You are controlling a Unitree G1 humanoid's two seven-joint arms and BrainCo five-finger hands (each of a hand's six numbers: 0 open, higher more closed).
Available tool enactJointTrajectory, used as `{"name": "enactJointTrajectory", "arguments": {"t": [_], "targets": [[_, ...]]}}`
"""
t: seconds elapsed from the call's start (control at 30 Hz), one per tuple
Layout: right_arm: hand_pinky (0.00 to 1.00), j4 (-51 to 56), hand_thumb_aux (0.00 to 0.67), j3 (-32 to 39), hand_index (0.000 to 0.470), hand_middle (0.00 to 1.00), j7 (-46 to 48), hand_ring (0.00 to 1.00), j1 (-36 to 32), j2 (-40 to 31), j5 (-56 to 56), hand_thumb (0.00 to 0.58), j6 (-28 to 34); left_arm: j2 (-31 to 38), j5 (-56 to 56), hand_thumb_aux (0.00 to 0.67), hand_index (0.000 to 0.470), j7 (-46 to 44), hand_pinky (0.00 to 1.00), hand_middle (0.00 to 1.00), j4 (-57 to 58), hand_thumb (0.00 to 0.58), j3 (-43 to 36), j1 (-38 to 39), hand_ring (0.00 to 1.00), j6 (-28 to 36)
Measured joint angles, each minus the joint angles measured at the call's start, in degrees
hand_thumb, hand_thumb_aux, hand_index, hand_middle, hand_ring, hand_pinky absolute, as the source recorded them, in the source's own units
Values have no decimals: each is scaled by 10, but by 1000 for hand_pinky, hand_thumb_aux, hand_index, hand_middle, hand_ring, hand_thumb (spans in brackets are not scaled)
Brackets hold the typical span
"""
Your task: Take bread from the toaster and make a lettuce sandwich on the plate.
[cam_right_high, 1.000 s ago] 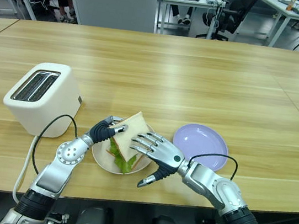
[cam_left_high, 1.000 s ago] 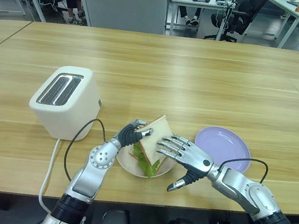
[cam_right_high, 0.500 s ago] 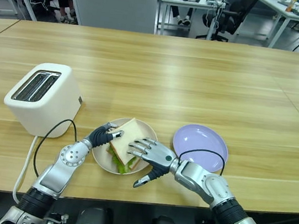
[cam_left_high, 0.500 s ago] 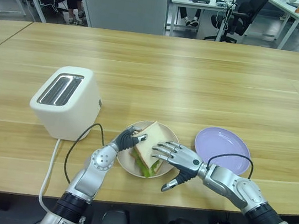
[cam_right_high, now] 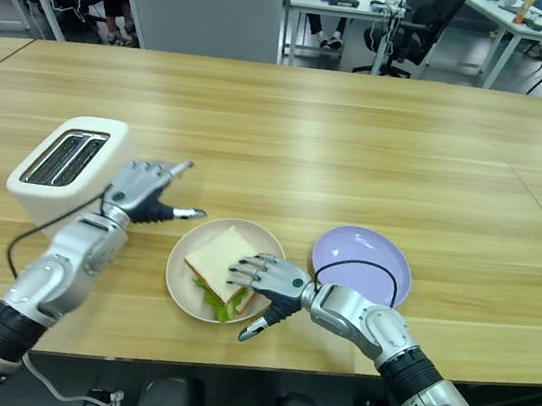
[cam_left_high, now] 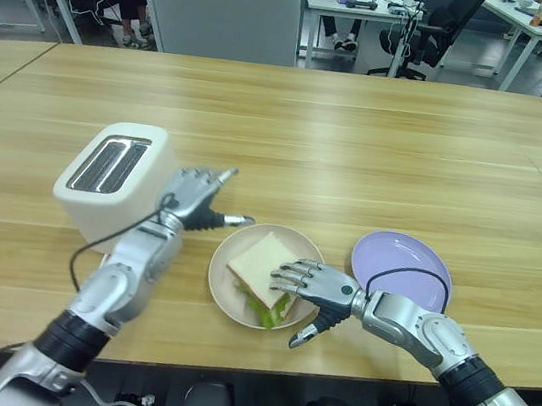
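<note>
A sandwich (cam_left_high: pixel 260 265) of bread with green lettuce (cam_left_high: pixel 267 313) poking out below lies flat on the beige plate (cam_left_high: pixel 230 246) near the table's front. My right hand (cam_left_high: pixel 306 282) rests with spread fingers on the sandwich's right edge, holding nothing. Up and to the left, my left hand (cam_left_high: pixel 194 199) hovers open between the plate and the white toaster (cam_left_high: pixel 112 181), apart from the sandwich. The toaster's two slots (cam_right_high: pixel 62 155) look empty.
An empty purple plate (cam_left_high: pixel 401 267) sits right of the beige plate, with a black cable (cam_left_high: pixel 407 274) from my right arm arching over it. The toaster's white cord (cam_left_high: pixel 101 265) runs toward the table's front edge. Desks and chairs stand beyond the table.
My left hand let go of the top bread slice and moved back toward the toaster, opening. The slice dropped flat onto the lettuce. My right hand slid lower onto the sandwich's edge.
</note>
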Motion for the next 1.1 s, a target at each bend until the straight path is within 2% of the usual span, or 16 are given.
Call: {"name": "enactJointTrajectory", "arguments": {"t": [0.1, 0.13, 0.17, 0.2, 0.23, 0.27, 0.3, 0.33, 0.37, 0.47, 0.57, 0.7, 0.77, 0.93, 1.1], "targets": [[0, 15, 0, 2, 0, 0, -16, 0, -5, 4, -1, 0, 5, 15, -23, 0, 0, 3, 0, 0, -41, 0, 61, 2, 0, -12], [0, 22, 45, 1, 31, 0, -25, 0, -7, 7, -2, 75, 9, 15, -36, 0, 0, 2, 0, 0, -51, 0, 77, 4, 0, -18], [0, 32, 45, 0, 31, 0, -34, 0, -10, 12, -1, 75, 13, 11, -57, 0, 0, -1, 0, 0, -63, 0, 94, 6, 0, -24], [0, 45, 394, -8, 271, 0, -42, 0, -10, 19, 17, 482, 15, -3, -101, 37, 25, -13, 0, 0, -75, 62, 114, 11, 0, -33], [0, 54, 607, -17, 417, 0, -45, 0, -10, 25, 32, 575, 18, -18, -130, 515, 354, -22, 94, 94, -84, 549, 123, 15, 94, -37], [55, 62, 670, -27, 460, 55, -44, 55, -9, 30, 56, 580, 19, -27, -169, 670, 460, -38, 318, 318, -90, 580, 129, 20, 318, -43], [490, 65, 670, -44, 460, 490, -43, 490, -5, 35, 90, 580, 18, -40, -211, 670, 460, -58, 690, 690, -94, 580, 135, 29, 690, -51], [910, 65, 670, -62, 460, 910, -41, 910, -2, 39, 129, 580, 15, -49, -257, 670, 460, -83, 1000, 1000, -98, 580, 137, 41, 1000, -58], [1000, 63, 670, -78, 460, 1000, -38, 1000, -2, 41, 159, 580, 11, -57, -289, 670, 460, -103, 1000, 1000, -102, 580, 138, 54, 1000, -62], [1000, 47, 670, -116, 460, 1000, 2, 1000, 2, 40, 269, 580, -3, -63, -373, 670, 460, -164, 1000, 1000, -112, 580, 139, 91, 1000, -70], [1000, 3, 670, -142, 460, 1000, 73, 1000, 21, 28, 390, 580, -10, -40, -443, 670, 460, -236, 1000, 1000, -121, 580, 139, 131, 1000, -93], [1000, -50, 670, -145, 460, 1000, 184, 1000, 60, -8, 514, 580, -7, 5, -488, 670, 460, -323, 1000, 1000, -133, 580, 127, 175, 1000, -107], [1000, -84, 670, -131, 460, 1000, 260, 1000, 92, -54, 561, 580, -2, 41, -495, 670, 460, -378, 1000, 1000, -137, 580, 99, 215, 1000, -109], [1000, -94, 670, -94, 460, 1000, 357, 1000, 125, -101, 536, 580, -1, 78, -469, 670, 460, -455, 1000, 1000, -139, 580, 22, 257, 1000, -97], [1000, -73, 670, -64, 460, 1000, 361, 1000, 132, -91, 431, 580, -8, 99, -365, 670, 460, -469, 1000, 1000, -91, 580, -31, 224, 1000, -72]]}}
